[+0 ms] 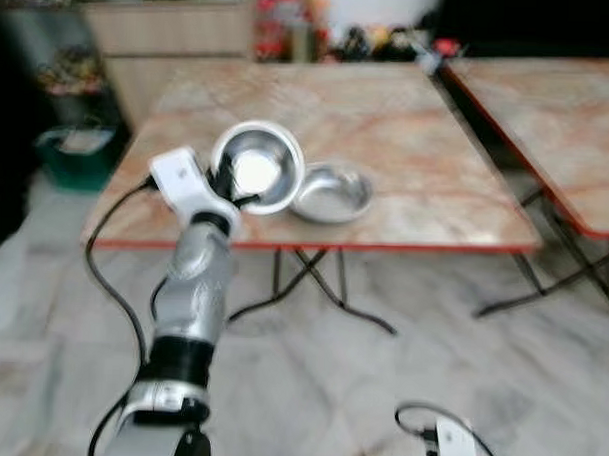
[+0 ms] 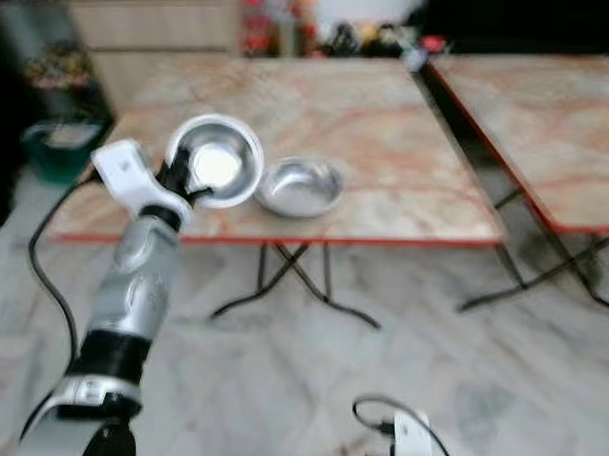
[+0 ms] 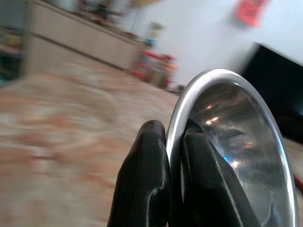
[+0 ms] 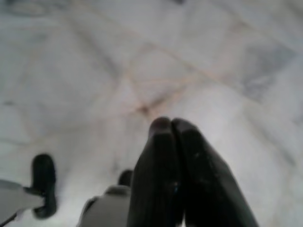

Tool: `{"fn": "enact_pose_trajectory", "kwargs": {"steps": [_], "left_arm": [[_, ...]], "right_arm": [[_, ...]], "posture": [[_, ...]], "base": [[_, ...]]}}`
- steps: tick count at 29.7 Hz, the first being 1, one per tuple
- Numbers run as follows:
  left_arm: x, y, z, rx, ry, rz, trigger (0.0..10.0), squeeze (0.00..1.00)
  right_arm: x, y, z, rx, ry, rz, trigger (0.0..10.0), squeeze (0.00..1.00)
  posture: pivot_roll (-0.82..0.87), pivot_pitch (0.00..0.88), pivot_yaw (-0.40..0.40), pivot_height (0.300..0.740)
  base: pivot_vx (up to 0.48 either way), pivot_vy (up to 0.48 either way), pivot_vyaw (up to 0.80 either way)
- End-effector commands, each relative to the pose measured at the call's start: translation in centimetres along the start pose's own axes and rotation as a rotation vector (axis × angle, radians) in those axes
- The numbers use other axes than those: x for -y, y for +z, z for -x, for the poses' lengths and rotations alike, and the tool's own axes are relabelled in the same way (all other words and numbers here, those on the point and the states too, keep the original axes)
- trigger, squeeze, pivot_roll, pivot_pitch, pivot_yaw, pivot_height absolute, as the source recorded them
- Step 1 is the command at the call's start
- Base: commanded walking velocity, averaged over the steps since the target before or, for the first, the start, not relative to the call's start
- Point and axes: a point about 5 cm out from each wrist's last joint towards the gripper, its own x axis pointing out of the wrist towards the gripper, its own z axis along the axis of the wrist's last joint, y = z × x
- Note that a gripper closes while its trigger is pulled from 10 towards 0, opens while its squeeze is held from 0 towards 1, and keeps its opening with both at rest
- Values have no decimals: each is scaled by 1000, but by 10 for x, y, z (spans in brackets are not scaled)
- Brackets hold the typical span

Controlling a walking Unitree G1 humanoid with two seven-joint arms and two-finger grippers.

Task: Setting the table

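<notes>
The left gripper (image 1: 224, 180) has its black fingers (image 3: 144, 179) pinched on the rim of a steel bowl (image 1: 259, 166), held tilted over the near edge of the marble table (image 1: 408, 142), just beside a second steel dish (image 1: 332, 193). It looks light, rigid and slick, so the rim pinch suits. The right gripper (image 4: 173, 124) hangs over the floor, fingers together.

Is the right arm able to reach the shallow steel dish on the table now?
Probably not as it stands. The right gripper hangs low, shut, pointing at the floor, well short of the marble-patterned table. The shallow steel dish lies near the front edge, beside the steel bowl held by the left gripper.
</notes>
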Motion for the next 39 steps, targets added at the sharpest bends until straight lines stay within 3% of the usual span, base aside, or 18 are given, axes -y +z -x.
{"fn": "enact_pose_trajectory", "kwargs": {"steps": [1, 39], "left_arm": [[3, 6, -2, 18, -12, -20, 10000, 0], [5, -1, 1, -31, -36, -22, 10000, 0]], "right_arm": [[1, 0, 0, 1, -2, -1, 10000, 0], [-1, -3, 0, -19, 6, 5, 10000, 0]], "posture": [[0, 51, -7, 740], [2, 61, -14, 740]], "base": [[315, 0, 0], [323, 0, -78]]}}
